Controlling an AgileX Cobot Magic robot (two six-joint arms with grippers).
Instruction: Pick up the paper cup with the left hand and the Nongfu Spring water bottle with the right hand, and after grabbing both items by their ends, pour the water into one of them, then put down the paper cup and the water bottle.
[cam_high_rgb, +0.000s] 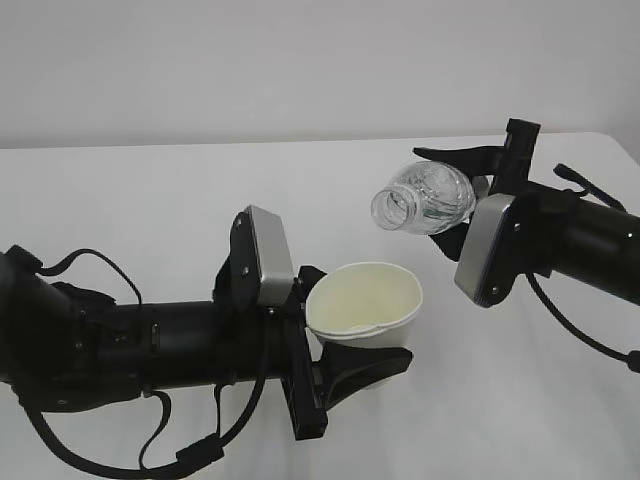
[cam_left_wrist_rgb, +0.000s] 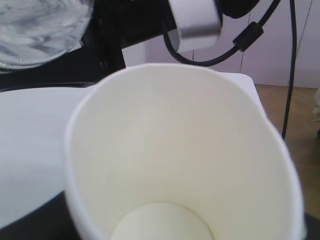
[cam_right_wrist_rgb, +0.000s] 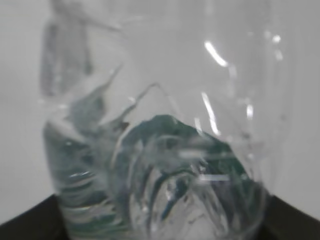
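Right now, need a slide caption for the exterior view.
Right gripper tips an open bottle toward the paper cup held by the left gripper.

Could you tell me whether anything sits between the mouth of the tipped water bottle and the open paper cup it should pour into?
Nothing visible does. The water bottle, held in the right gripper, is tipped with its capless mouth toward the paper cup in the left gripper. Only open air separates them, and the cup's mouth is uncovered.

Cup low at centre, bottle above and to its right.
I see the paper cup (cam_high_rgb: 365, 300) in my left gripper (cam_high_rgb: 335, 345); the Nongfu Spring water bottle (cam_high_rgb: 425, 198) lies tipped in my right gripper (cam_high_rgb: 470, 185), mouth facing left.
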